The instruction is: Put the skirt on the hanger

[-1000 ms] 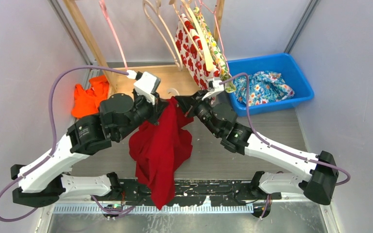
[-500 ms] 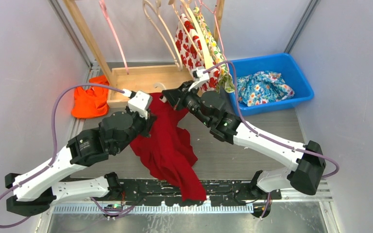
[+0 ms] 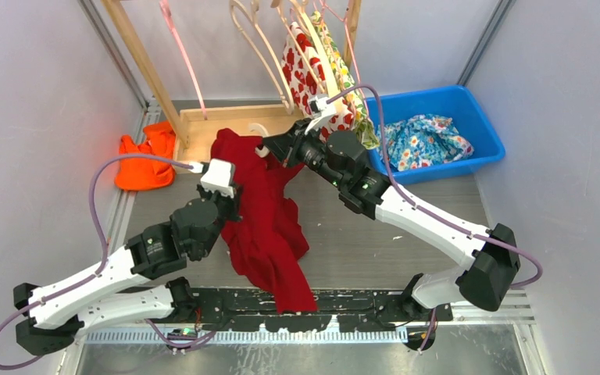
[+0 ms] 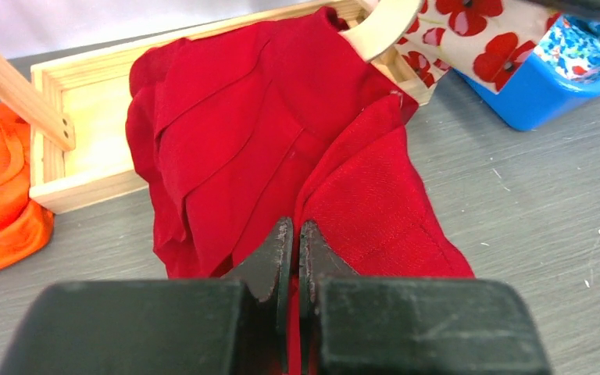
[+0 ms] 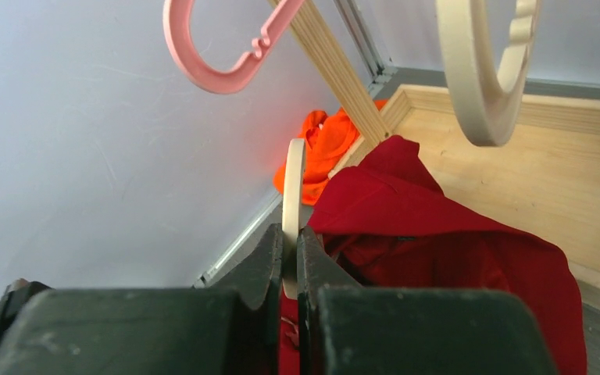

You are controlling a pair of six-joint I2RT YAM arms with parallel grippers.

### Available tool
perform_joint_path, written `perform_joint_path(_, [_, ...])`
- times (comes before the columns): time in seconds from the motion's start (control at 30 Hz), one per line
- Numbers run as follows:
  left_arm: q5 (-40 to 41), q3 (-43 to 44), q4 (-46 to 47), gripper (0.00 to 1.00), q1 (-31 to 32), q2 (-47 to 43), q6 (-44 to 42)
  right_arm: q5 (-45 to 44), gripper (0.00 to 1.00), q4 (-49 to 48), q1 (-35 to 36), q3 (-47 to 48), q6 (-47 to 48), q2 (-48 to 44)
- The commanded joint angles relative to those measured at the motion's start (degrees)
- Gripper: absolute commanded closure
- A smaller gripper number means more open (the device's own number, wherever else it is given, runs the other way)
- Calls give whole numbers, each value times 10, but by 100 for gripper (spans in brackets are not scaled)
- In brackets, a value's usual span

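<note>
The red skirt [image 3: 264, 215] is draped from the wooden rack base down to the table's near edge. Its top end covers a cream wooden hanger. One hanger arm [image 4: 379, 27] pokes out of the cloth in the left wrist view, and the hook [image 5: 293, 183] rises between the right fingers. My right gripper [image 3: 271, 147] [image 5: 291, 242] is shut on that hanger at the skirt's [image 5: 437, 242] upper end. My left gripper [image 4: 294, 234] [image 3: 230, 209] is shut on a fold of the skirt [image 4: 266, 133] lower down, its fingertips sunk in the fabric.
A wooden rack base [image 3: 203, 125] stands at the back, with a pink hanger [image 3: 183, 62], cream hangers [image 3: 262, 47] and a poppy-print garment [image 3: 312, 78] hanging above. An orange cloth [image 3: 144, 160] lies at the left. A blue bin [image 3: 437, 91] at the right holds floral cloth [image 3: 422, 141].
My right gripper has carried the hanger back and left toward the rack, pulling the skirt's top over the wooden base. My left arm has drawn back toward the near left, still gripping the fabric.
</note>
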State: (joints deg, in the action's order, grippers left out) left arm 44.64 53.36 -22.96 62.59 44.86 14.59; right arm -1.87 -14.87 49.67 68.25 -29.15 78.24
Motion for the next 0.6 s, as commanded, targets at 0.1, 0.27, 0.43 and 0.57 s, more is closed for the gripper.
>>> perform_joint_path(0.1, [107, -68, 75, 100, -10, -58, 34, 94, 99, 28, -16, 48, -7, -69])
perform_joint_path(0.27, [115, -69, 47, 100, -9, -70, 57, 105, 99, 76, -18, 97, 8, -67])
perform_joint_path(0.43, [121, -79, 32, 100, -10, -83, 80, 113, 99, 128, -21, 169, 25, -46])
perform_joint_path(0.57, [117, -84, 29, 100, -9, -95, 84, 116, 99, 133, -23, 175, 25, -40])
